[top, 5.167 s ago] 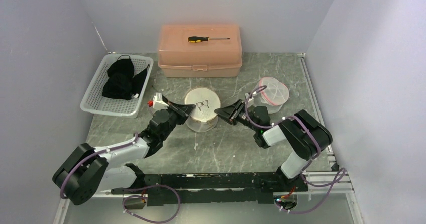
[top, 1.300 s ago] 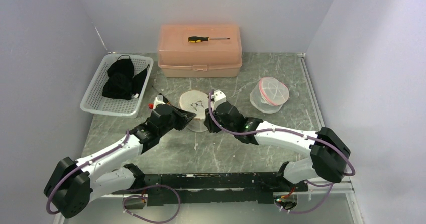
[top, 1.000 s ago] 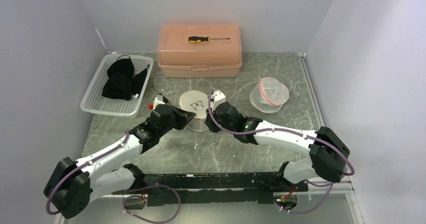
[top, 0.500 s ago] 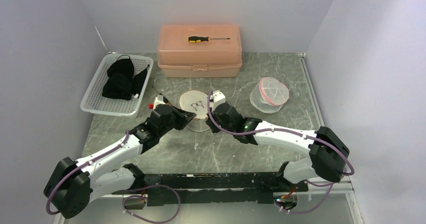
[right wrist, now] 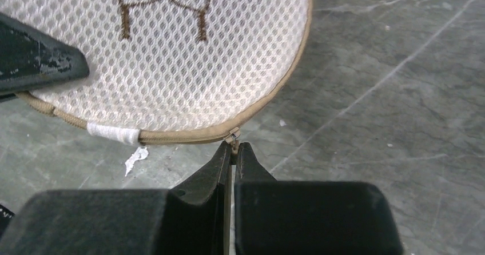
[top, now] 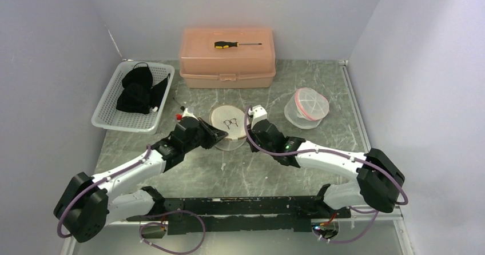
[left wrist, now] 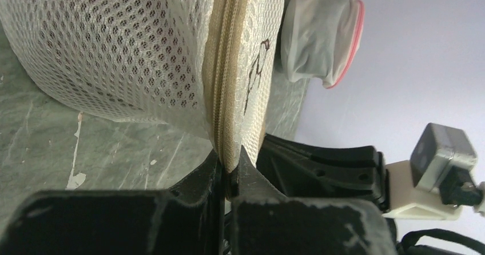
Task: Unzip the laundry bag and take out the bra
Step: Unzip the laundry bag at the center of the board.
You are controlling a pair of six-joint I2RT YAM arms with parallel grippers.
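Note:
The round white mesh laundry bag (top: 227, 122) with a tan zipper seam lies at the table's middle, tipped so its lid faces up and forward. My left gripper (top: 213, 134) is shut on the bag's zipper seam (left wrist: 229, 95) at its left edge (left wrist: 230, 172). My right gripper (top: 247, 136) is shut on the small zipper pull (right wrist: 233, 140) at the bag's right rim (right wrist: 274, 95). The zipper looks closed along the visible seam. The bra is hidden inside the bag.
A second mesh bag with a pink rim (top: 307, 107) stands at the right. A white basket (top: 106, 109) with black clothes is at the back left. A pink toolbox (top: 227, 58) with a screwdriver (top: 235, 44) on it stands at the back.
Both grippers have closed in on the bag from each side. In the last half second the bag tilted and shifted slightly right, and the right gripper moved right with the pull.

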